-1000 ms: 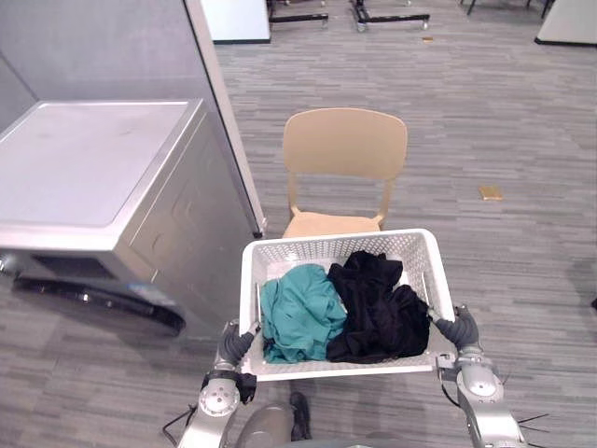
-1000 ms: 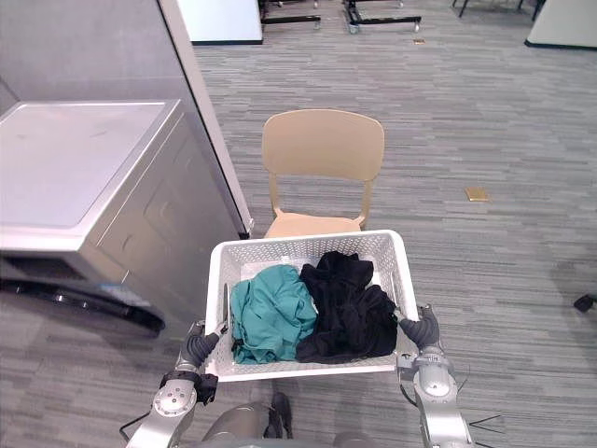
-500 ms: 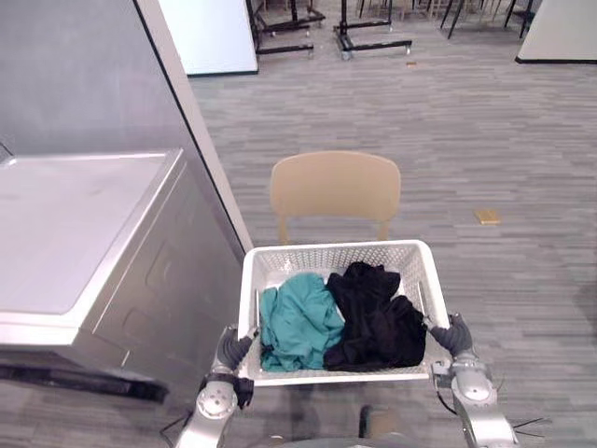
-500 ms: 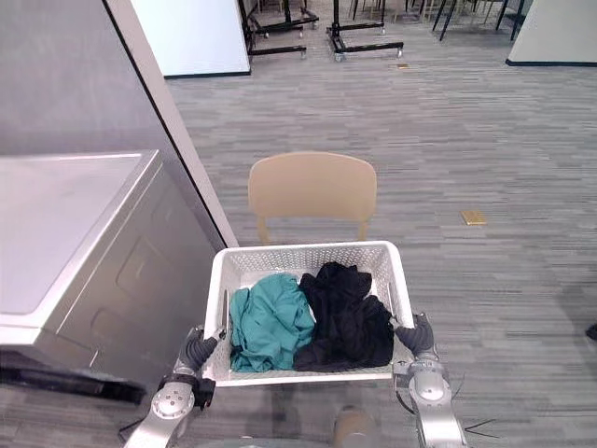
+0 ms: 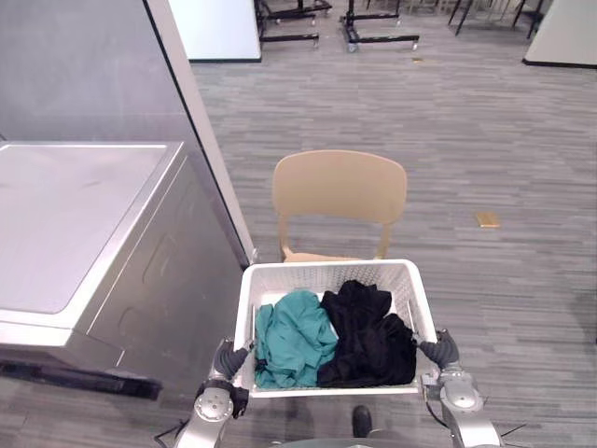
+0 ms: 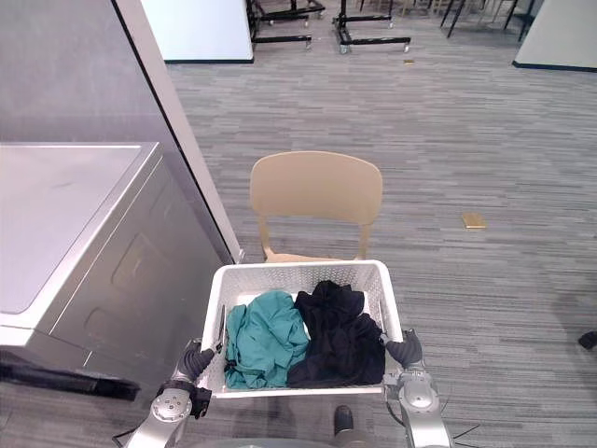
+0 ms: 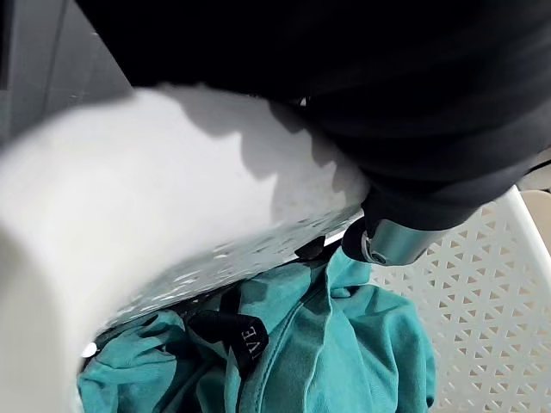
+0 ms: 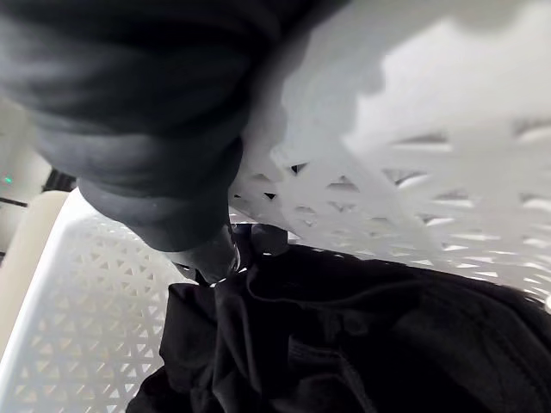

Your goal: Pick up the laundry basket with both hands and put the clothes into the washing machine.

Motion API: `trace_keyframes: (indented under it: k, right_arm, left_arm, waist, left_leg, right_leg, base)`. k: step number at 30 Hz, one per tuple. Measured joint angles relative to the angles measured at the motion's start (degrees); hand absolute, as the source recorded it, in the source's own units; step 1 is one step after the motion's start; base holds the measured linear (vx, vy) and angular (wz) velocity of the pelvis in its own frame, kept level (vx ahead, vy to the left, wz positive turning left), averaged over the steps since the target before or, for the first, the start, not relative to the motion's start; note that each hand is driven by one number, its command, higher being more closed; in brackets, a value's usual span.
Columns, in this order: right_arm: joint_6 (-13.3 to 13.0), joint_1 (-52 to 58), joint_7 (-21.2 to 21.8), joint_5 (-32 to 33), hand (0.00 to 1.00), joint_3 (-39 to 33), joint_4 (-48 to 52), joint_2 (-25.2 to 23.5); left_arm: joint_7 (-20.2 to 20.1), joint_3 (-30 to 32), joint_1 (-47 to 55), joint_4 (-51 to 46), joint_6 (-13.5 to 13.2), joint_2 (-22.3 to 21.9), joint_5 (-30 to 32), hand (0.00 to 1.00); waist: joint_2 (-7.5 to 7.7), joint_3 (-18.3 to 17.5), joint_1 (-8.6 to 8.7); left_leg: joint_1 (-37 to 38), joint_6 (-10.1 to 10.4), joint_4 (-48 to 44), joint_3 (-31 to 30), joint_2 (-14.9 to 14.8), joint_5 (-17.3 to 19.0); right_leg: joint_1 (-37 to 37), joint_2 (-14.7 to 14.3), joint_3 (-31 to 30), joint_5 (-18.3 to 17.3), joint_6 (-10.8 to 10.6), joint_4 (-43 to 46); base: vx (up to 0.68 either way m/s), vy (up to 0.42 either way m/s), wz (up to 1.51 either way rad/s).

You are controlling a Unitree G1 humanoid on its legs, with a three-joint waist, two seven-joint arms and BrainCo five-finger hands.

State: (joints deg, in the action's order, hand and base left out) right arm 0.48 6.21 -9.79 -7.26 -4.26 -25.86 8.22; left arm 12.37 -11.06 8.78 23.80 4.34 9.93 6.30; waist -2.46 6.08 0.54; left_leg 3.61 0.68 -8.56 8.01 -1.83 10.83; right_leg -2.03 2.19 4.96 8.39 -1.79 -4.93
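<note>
A white perforated laundry basket (image 5: 326,270) hangs in front of me, held at its two short sides. My left hand (image 5: 227,359) grips the left rim and my right hand (image 5: 440,351) the right rim. In the wrist views a fingertip (image 7: 392,245) hooks over the rim above the teal cloth, and another fingertip (image 8: 207,254) curls inside the wall by the black cloth. In the basket a teal garment (image 5: 291,336) lies on the left and a black garment (image 5: 368,336) on the right. The grey washing machine (image 5: 75,224) stands to my left, its flat top showing.
A beige chair (image 5: 340,187) stands just behind the basket, facing me. A dark partition with a white edge post (image 5: 201,121) rises behind the washing machine. A small tan object (image 5: 488,219) lies on the grey carpet to the right. Black wheeled stand bases (image 5: 382,37) stand far back.
The whole picture has shifted as the camera moved, so more of the far floor shows. Both hands keep their hold on the basket, and the clothes lie as before.
</note>
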Motion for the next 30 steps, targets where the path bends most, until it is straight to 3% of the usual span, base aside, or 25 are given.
trace_keyframes:
  k: [5,6,9,17,21,22,23,30]
  right_arm:
    - [0.08,-15.10,-1.21,1.67,1.00,0.36,-5.04,2.69]
    - [0.07,-18.74,-2.25,2.74,1.00,0.86,-5.78,3.61]
    - [0.52,-25.79,-4.47,4.22,1.00,0.80,-7.13,4.59]
    - [1.08,-35.35,-10.64,6.74,1.00,0.71,-5.38,4.17]
    - [1.17,-40.40,-11.75,6.97,1.00,0.72,-4.26,4.50]
    - [1.18,-41.30,-11.79,7.18,0.00,0.73,-4.26,4.68]
    - [1.19,-43.02,-12.28,7.60,0.00,0.73,-4.27,4.81]
    - [1.29,-56.49,-13.58,12.50,0.00,0.93,-10.08,5.98]
  left_arm:
    - [1.78,0.11,-15.16,2.91,0.08,1.34,-0.48,1.00]
    - [2.65,0.33,-19.54,4.41,0.08,1.73,-1.39,1.00]
    - [4.53,0.59,-29.39,8.55,0.08,2.53,-2.74,1.00]
    - [9.37,2.76,-46.42,13.33,0.06,3.63,-4.16,1.00]
    - [10.56,4.77,-52.28,15.40,-0.03,4.52,-4.67,1.00]
    - [10.55,4.80,-53.48,15.91,-0.04,4.86,-4.68,1.00]
    - [10.70,5.48,-55.89,17.30,-0.19,5.06,-5.00,0.00]
    - [11.73,9.38,-67.58,21.69,-2.51,6.82,-10.69,0.00]
  waist:
    - [1.58,9.58,0.07]
    - [1.66,11.56,0.14]
    - [2.05,15.07,0.00]
    - [2.03,17.54,-1.40]
    - [1.98,17.59,-1.43]
    - [1.97,17.65,-1.44]
    - [1.97,17.65,-1.40]
    - [1.97,17.66,-1.30]
  left_leg:
    - [-15.72,0.11,-9.16,-0.81,0.10,-0.28]
    - [-19.65,0.07,-11.41,-0.78,-0.36,1.01]
    - [-27.53,-0.07,-15.98,-0.38,-1.27,1.86]
    - [-38.47,0.00,-24.15,0.92,-4.91,3.94]
    - [-41.33,0.02,-24.94,1.87,-5.93,3.93]
    - [-41.64,0.03,-25.18,2.07,-6.20,3.93]
    - [-42.23,0.03,-25.45,2.44,-6.61,3.93]
    - [-45.13,0.06,-25.38,3.02,-7.19,3.89]
  right_leg:
    - [-15.11,1.95,1.43,0.38,0.93,8.82]
    - [-18.42,1.78,1.68,0.79,1.11,9.67]
    - [-24.62,1.56,1.61,2.23,1.19,10.72]
    - [-33.65,-0.28,1.95,3.41,2.33,13.33]
    - [-36.37,-0.79,2.09,4.32,2.93,13.40]
    - [-36.58,-0.91,2.16,4.42,3.06,13.40]
    - [-37.01,-1.05,2.39,4.49,3.15,13.40]
    - [-39.36,-1.25,2.90,5.04,3.61,12.38]
  base:
    - [-0.26,-0.036,0.25]
    - [-0.33,-0.025,0.12]
    - [-0.28,-0.044,0.00]
    - [-0.11,-0.029,-0.13]
    - [0.01,-0.031,-0.05]
    - [0.00,0.000,0.00]
    - [0.00,0.000,0.00]
    - [0.01,-0.008,0.01]
